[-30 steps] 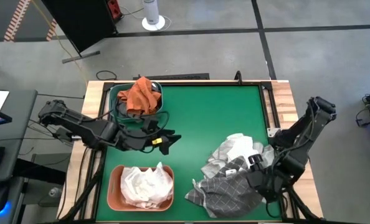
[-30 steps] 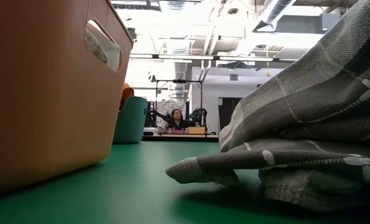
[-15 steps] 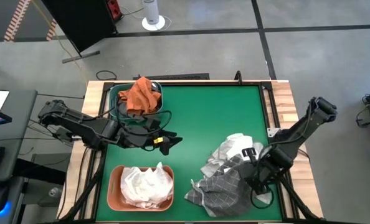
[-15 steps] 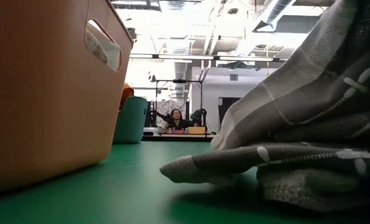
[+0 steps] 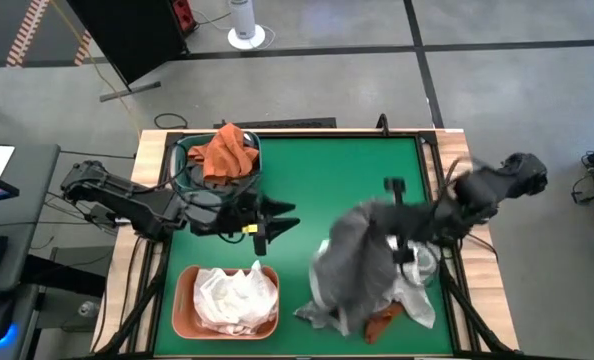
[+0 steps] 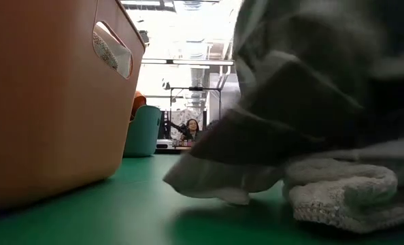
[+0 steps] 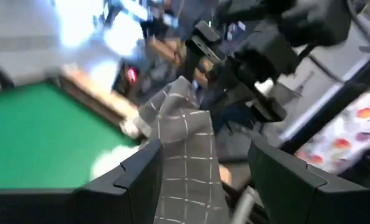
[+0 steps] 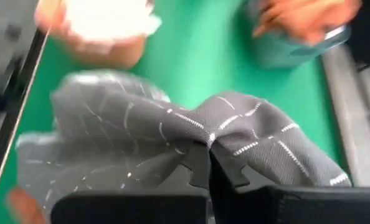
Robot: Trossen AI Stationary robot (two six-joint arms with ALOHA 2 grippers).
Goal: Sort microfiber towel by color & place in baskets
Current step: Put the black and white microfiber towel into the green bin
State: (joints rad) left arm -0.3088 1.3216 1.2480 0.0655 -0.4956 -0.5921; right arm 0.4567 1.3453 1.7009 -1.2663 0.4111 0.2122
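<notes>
My right gripper (image 8: 210, 169) is shut on a grey microfiber towel with white grid lines (image 5: 357, 262), raised above the mat's near right part. Under it, an orange towel (image 5: 382, 322) and a white towel (image 5: 419, 300) lie on the green mat (image 5: 327, 180). My left gripper (image 5: 282, 222) stands open and level over the mat, between the teal basket (image 5: 189, 150), which holds an orange towel (image 5: 225, 152), and the salmon basket (image 5: 182, 305), which holds white towels (image 5: 235, 298). In the left wrist view the grid towel (image 7: 185, 155) hangs beyond my left gripper's fingers. My right gripper pinches a raised fold of the grid towel (image 8: 217, 138) between its two fingers, which slant down from above. The cloth drapes slack to both sides of the fingers and hangs below them. Whether its lower end (image 6: 209, 184) touches the mat I cannot tell.
The mat sits in a wooden frame (image 5: 457, 150) with a black rail on the right. In the low view the salmon basket (image 6: 45, 102) stands close at the left, the teal basket (image 6: 144, 133) behind it, and a person sits far off in the room.
My right gripper has shut on the grid towel and gone up fast and toward the table's far edge. The towel has come up off the pile and hangs from the fingers, uncovering the orange and white towels. My left gripper has rolled a little.
</notes>
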